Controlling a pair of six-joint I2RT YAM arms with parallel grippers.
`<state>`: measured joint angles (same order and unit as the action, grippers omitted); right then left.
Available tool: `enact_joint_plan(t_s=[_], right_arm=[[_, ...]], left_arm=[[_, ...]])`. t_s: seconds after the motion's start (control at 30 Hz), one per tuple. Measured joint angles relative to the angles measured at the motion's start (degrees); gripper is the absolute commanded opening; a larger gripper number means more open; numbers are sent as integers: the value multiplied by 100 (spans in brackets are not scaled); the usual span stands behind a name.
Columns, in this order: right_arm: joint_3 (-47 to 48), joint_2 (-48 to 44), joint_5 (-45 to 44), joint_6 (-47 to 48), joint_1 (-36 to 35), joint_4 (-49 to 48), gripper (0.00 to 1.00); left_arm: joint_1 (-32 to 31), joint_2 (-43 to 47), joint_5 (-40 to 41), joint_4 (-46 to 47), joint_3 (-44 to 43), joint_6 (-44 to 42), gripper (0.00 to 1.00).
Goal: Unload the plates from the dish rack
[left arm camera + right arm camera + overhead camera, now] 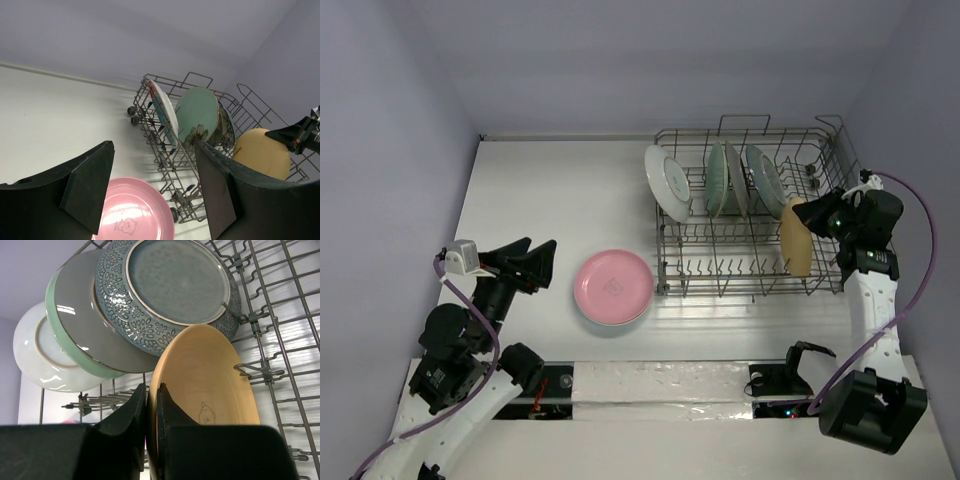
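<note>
The grey wire dish rack stands at the back right with plates on edge in it: a white one, a mint green one, a teal patterned one and a yellow-orange one. My right gripper is shut on the rim of the yellow-orange plate, one finger on each face, seen close up at the right gripper. A pink plate lies flat on the table left of the rack. My left gripper hangs open and holds nothing, just left of the pink plate.
The rack's front rows of tines stand without plates. Small wheels sit at the rack's corner. Purple walls close in the white table on three sides. The right arm's cable loops beside the rack.
</note>
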<state>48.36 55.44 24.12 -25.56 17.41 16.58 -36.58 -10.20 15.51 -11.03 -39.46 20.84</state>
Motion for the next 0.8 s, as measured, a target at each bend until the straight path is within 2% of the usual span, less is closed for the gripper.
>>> enact_joint_plan(t_s=[0.47, 0.8], right_arm=[[472, 275, 256, -83, 20, 262, 0], [903, 50, 291, -186, 24, 994, 0]], left_arm=[[173, -271, -39, 0, 0, 0, 62], [369, -472, -125, 7, 0, -2, 62]])
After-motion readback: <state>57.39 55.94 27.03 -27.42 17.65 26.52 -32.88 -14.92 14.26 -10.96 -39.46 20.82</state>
